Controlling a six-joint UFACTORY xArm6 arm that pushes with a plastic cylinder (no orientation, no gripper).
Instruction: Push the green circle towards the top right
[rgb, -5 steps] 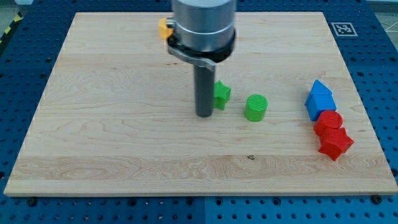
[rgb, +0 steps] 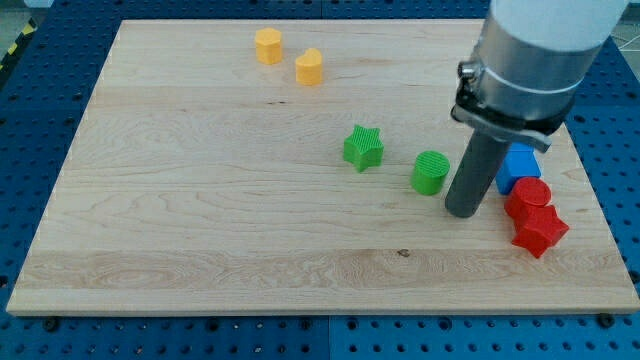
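Observation:
The green circle sits right of the board's middle. My tip rests on the board just to its right and slightly below it, a small gap apart. A green star lies to the circle's left and a little above it. The rod and arm body rise toward the view's top right, partly hiding a blue block.
Two yellow blocks sit near the view's top. A red circle and a red star lie below the blue block near the wooden board's right edge.
My tip moved from left of the green star to the right side of the green circle. The circle has shifted slightly right and the star slightly right. The yellow blocks are uncovered.

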